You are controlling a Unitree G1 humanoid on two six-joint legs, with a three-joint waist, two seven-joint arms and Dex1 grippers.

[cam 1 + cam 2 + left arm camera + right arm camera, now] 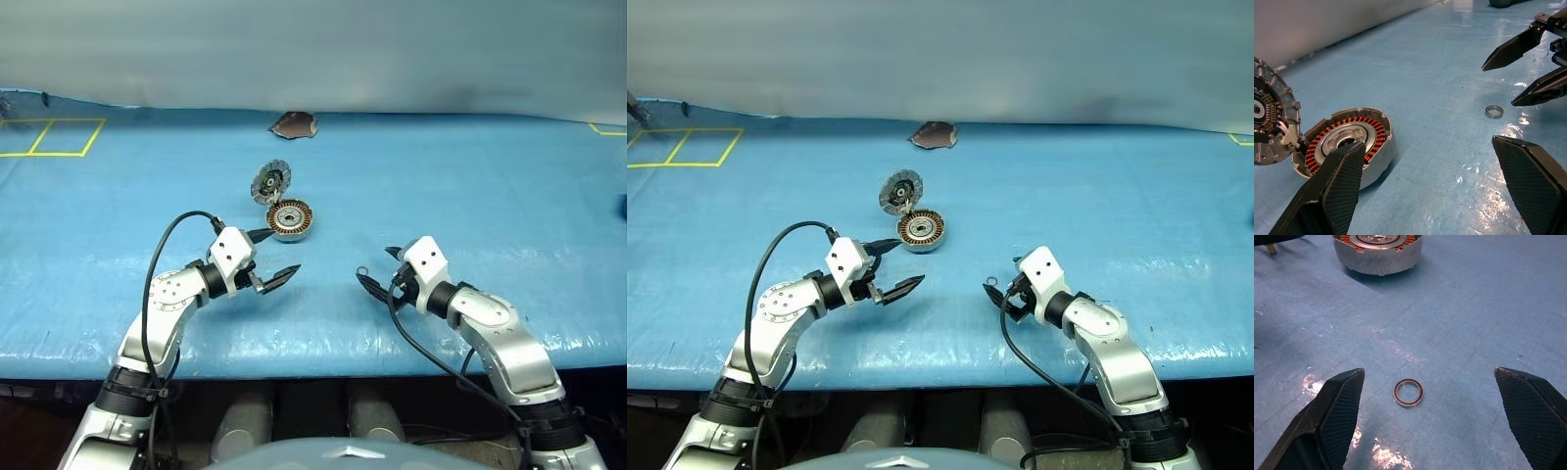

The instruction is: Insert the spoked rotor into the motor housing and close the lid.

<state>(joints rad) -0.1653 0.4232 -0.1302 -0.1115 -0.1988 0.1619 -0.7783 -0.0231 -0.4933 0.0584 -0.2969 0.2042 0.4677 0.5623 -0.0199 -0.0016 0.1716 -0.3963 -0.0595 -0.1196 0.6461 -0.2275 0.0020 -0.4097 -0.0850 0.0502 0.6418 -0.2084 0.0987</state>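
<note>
Here we see a bench (470, 176) covered with a blue sheet, and on it the housing (290, 219) lies open, with its copper-orange winding ring and silver hub facing up. The lid (271, 181) stands tilted at the far side of the housing, joined to it at the edge; its inner face with the ribbed rim and dark centre looks toward us.

The small ring (1408, 392) lies flat on the bench, well apart from the housing, on the robot's right side. In the right wrist view it looks like a plain thin metal ring with a dark edge; we cannot make out a hub or spokes in it.

The left tool (273, 257) hovers just beside the housing, on its near side, pointing past it. Its two black fingers (1339, 188) are spread wide and hold nothing; in the left wrist view one finger stands in front of the housing.

The right tool (376, 276) is low over the bench near the ring. Its fingers (1339, 411) are also spread wide and empty, and in its wrist view the ring lies between them, touching neither.

At the far edge of the bench there is a dark brown patch (293, 124), and yellow tape lines (49, 137) mark the far left corner.
</note>
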